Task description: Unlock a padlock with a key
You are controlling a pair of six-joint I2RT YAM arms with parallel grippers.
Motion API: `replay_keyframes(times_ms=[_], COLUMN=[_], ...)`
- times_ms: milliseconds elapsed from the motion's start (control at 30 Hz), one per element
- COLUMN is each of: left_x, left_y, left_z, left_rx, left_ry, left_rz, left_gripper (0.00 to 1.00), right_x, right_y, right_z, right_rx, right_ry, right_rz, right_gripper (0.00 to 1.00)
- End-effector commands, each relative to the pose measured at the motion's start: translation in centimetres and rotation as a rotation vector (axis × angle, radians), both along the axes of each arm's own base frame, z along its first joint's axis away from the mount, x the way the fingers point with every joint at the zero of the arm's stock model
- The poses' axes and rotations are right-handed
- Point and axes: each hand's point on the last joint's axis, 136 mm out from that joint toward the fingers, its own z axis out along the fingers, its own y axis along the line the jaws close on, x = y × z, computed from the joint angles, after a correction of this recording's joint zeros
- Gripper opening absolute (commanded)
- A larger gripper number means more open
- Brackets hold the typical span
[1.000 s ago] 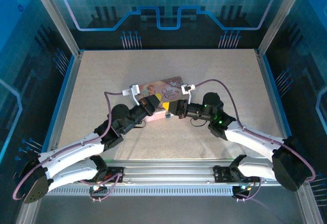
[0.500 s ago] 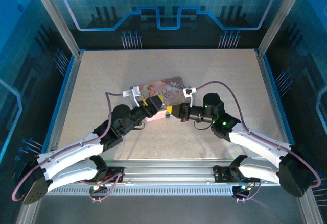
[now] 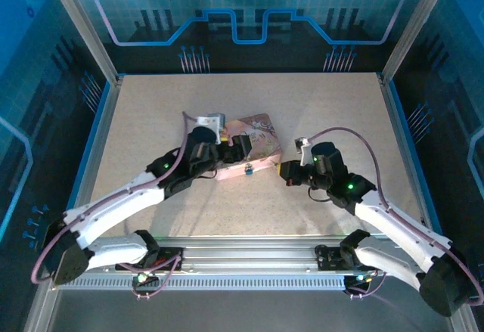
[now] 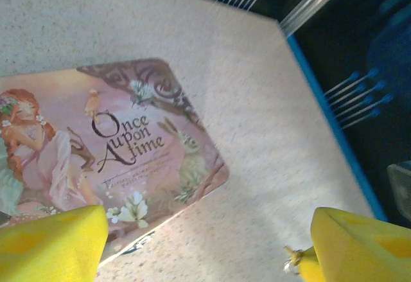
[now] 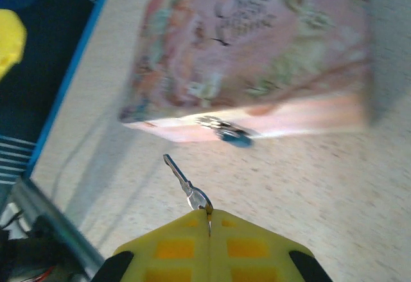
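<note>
From the top external view, the pink box [image 3: 257, 137] lies mid-table [image 3: 151, 113], and the padlock [image 3: 248, 170] is a bluish speck on the box's near side wall. The left gripper [image 3: 233, 149] hangs over the box's left end. The right gripper [image 3: 286, 172] sits just off the box's near right corner, apart from it and aimed toward the lock. In the left wrist view, the left gripper [image 4: 205, 250] has its yellow fingers [image 4: 51, 243] spread wide with nothing between them. Below them is the illustrated lid of the box [image 4: 115, 153]. In the right wrist view, the right gripper [image 5: 209, 214] is pressed together on the bow of the key [image 5: 185, 180]. The key's blade points up toward the box [image 5: 257, 51] but stops short of it, with bare table between its tip and the padlock [image 5: 226, 131], which hangs on the box's front wall. By my reading, the key is in hand and roughly aimed, while lining it up, inserting it and turning it are all left to do. Nothing blocks the path. The lock is unsteadied, so it may swing away from the key's tip.
</note>
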Motion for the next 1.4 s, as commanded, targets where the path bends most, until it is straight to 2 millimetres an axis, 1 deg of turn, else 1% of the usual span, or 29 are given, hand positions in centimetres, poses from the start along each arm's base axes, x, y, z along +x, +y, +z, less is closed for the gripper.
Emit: replay_keyframes(times_ms=[0,67,167,300,433,667,800,967,1167,1233,1367], left_x=[0.4,1.4,2.7,4.3,5.6,7.0,7.2,7.0,6.1,5.8,4.8], left_y=[-1.3,-2.5,-4.2,-6.0,-7.7,-10.2,-11.4,-12.4,-13.0,-13.0,-13.2], left_z=[-2.3,-3.2,-4.3,-6.0,-7.3,-9.1,-10.2,-11.7,-12.7,-13.0,-13.4], left_rx=[0.173,0.215,0.256,0.307,0.328,0.345,0.353,0.37,0.38,0.387,0.397], left_ry=[0.056,0.08,0.102,0.133,0.156,0.19,0.214,0.248,0.273,0.281,0.293], left_rz=[-0.109,-0.135,-0.165,-0.189,-0.211,-0.256,-0.284,-0.312,-0.337,-0.34,-0.358], left_gripper=[0.84,0.84,0.83,0.83,0.83,0.83,0.84,0.83,0.83,0.83,0.83], right_x=[-1.3,-1.7,-2.0,-2.4,-2.7,-3.1,-3.1,-3.2,-3.2,-3.2,-3.2], right_y=[-3.1,-3.7,-4.4,-5.1,-5.7,-6.1,-6.4,-6.6,-6.9,-6.9,-7.1], right_z=[-3.8,-4.8,-5.7,-6.3,-6.4,-6.9,-7.1,-7.3,-7.5,-7.6,-7.6], right_rx=[-0.123,-0.132,-0.137,-0.152,-0.156,-0.153,-0.153,-0.149,-0.146,-0.146,-0.148], right_ry=[0.1,0.126,0.147,0.159,0.159,0.167,0.17,0.175,0.182,0.185,0.188], right_rz=[-0.071,-0.086,-0.102,-0.115,-0.125,-0.126,-0.129,-0.129,-0.134,-0.135,-0.137], right_gripper=[0.01,0.01,0.01,0.01,0.01,0.01,0.01,0.01,0.01,0.01,0.01])
